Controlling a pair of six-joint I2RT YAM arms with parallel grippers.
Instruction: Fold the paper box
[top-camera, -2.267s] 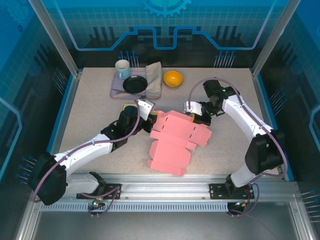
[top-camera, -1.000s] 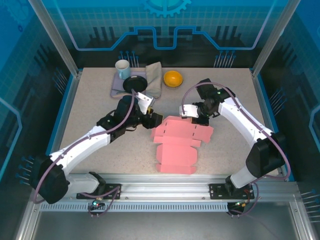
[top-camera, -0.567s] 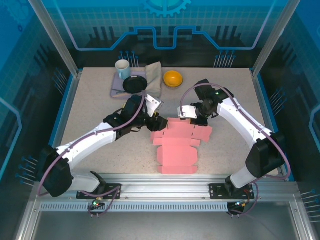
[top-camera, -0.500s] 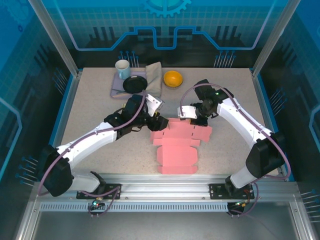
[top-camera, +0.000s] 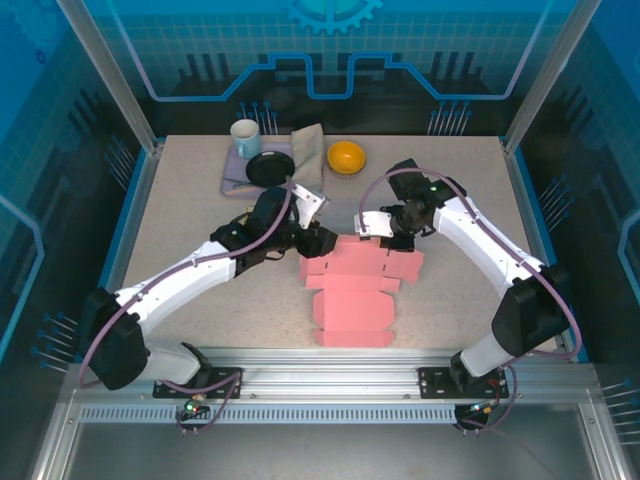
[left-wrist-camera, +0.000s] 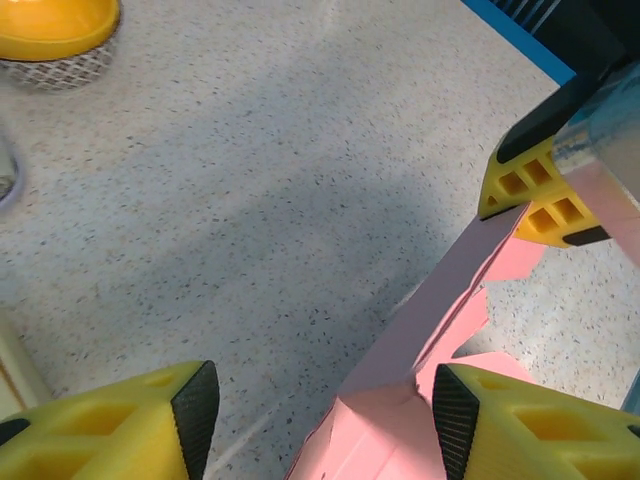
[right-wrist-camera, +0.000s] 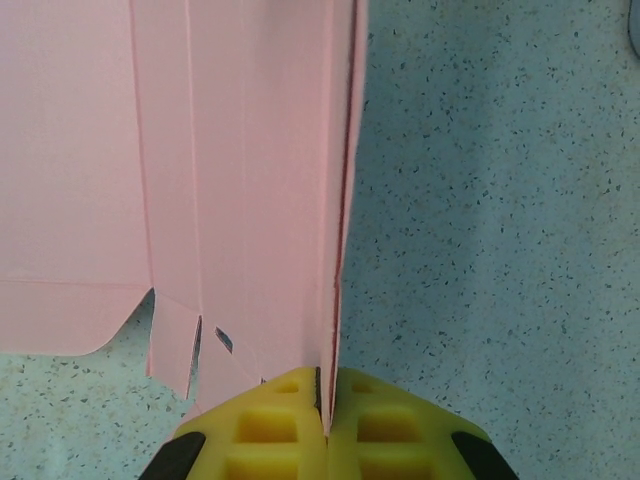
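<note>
The pink paper box (top-camera: 352, 290) lies mostly flat in the middle of the table, with its far flap lifted. My right gripper (top-camera: 386, 233) is shut on that flap at its far right end; in the right wrist view the yellow fingers (right-wrist-camera: 270, 425) pinch the upright pink edge (right-wrist-camera: 340, 200). My left gripper (top-camera: 318, 240) is open at the box's far left corner. In the left wrist view the raised flap (left-wrist-camera: 440, 300) runs between the left gripper's (left-wrist-camera: 318, 410) spread pads, touching neither, up to the right gripper's fingers (left-wrist-camera: 535, 195).
At the back of the table stand a white cup (top-camera: 245, 138), a black dish (top-camera: 269, 168), a folded cloth (top-camera: 310, 155) and a yellow bowl (top-camera: 346, 157). The bowl's rim (left-wrist-camera: 50, 25) shows at the top left of the left wrist view.
The left gripper has moved right to the box's far left corner and its jaws have opened wider. The right gripper keeps its hold on the flap.
</note>
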